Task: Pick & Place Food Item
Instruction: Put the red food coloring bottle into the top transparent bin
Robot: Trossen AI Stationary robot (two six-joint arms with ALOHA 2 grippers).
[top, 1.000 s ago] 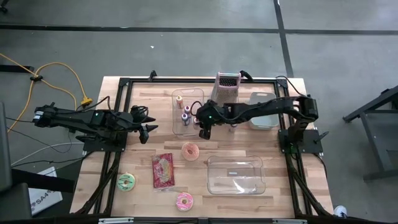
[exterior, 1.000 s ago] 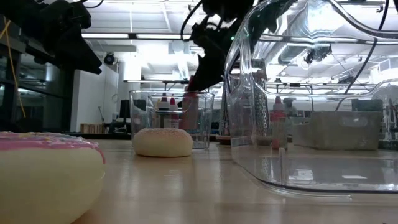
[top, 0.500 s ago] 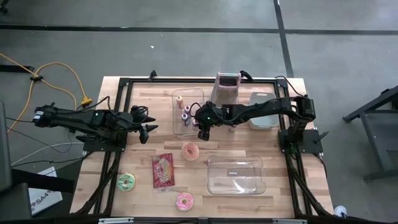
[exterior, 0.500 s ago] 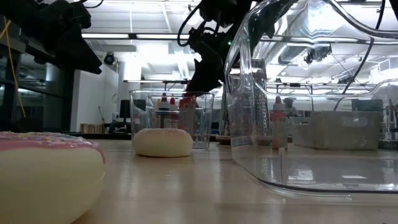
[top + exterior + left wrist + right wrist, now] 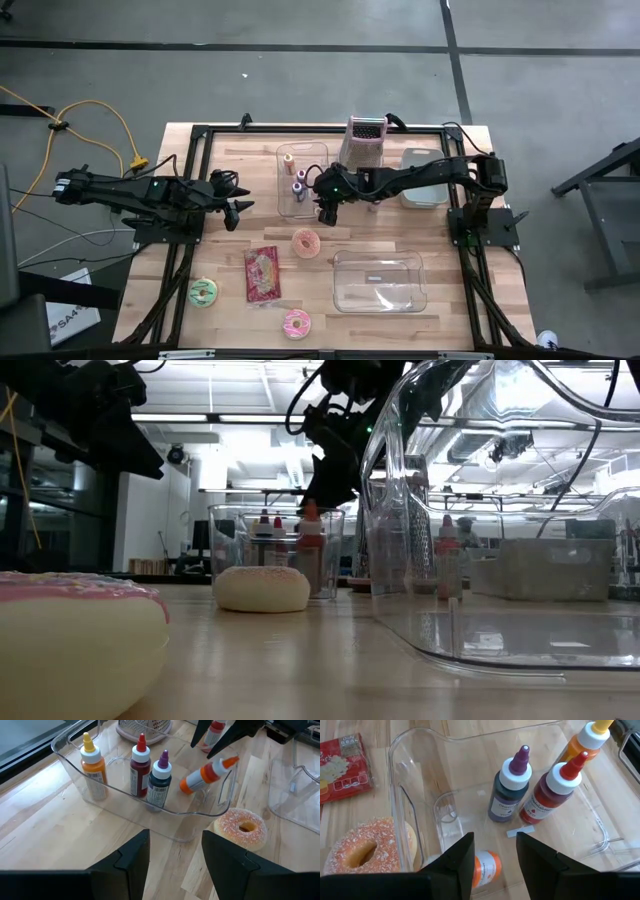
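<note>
My right gripper [image 5: 327,208] hangs open just over the near right corner of a clear bin [image 5: 302,180]. Below its fingers an orange-and-white squeeze bottle [image 5: 207,772] lies tilted inside the bin, its tip up against the bin's wall, untouched; the right wrist view shows the bottle's orange end [image 5: 487,867]. A purple bottle [image 5: 512,785], a red bottle [image 5: 552,792] and an orange bottle [image 5: 590,740] stand upright in the bin. A sugared doughnut [image 5: 306,243] lies on the table just outside it. My left gripper [image 5: 240,208] waits open at the table's left.
A large clear container [image 5: 380,280] sits near the front right. A red snack packet [image 5: 262,273], a green doughnut [image 5: 203,292] and a pink doughnut [image 5: 296,323] lie at the front left. A grater [image 5: 366,140] and another clear container [image 5: 425,185] stand at the back.
My right gripper has let go of the orange-and-white bottle. A second ago the bottle hung tilted between its fingers; now it sits lower, inside the bin, clear of the fingers. The arm itself has kept its place.
</note>
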